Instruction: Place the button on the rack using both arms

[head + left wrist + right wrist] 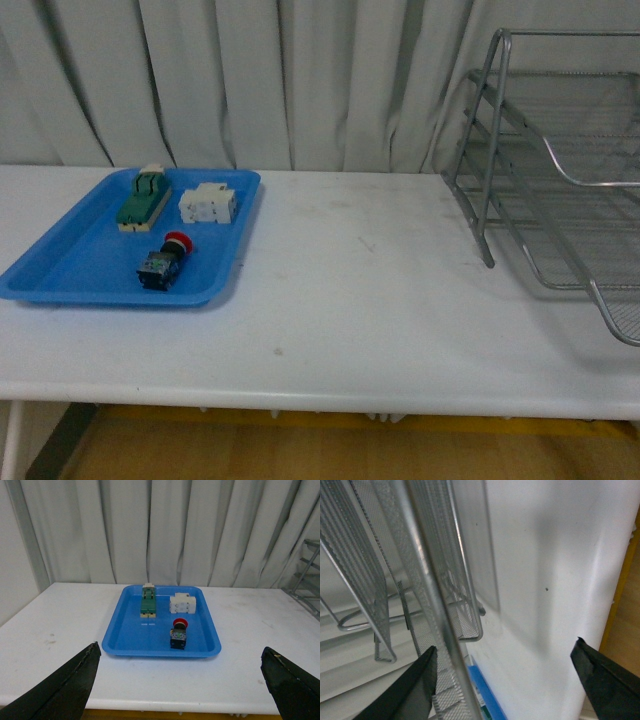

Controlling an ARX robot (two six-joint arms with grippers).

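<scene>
— Where is the button (165, 262) now?
— It lies in the blue tray (70, 270) on the table (380, 300), well apart from the rack (560, 170). The left claw (180, 651) and the right claw (505, 646) are both spread wide and hold nothing.
— What may go wrong?
— I think the round red cap can slip when one arm passes it to the other. Also, the right claw hangs close to the rack wires and may knock them.

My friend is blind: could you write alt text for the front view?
A blue tray on a white table holds a red-capped button, a green switch and a white component; a silver wire rack stands at right. No arm shows.
</scene>
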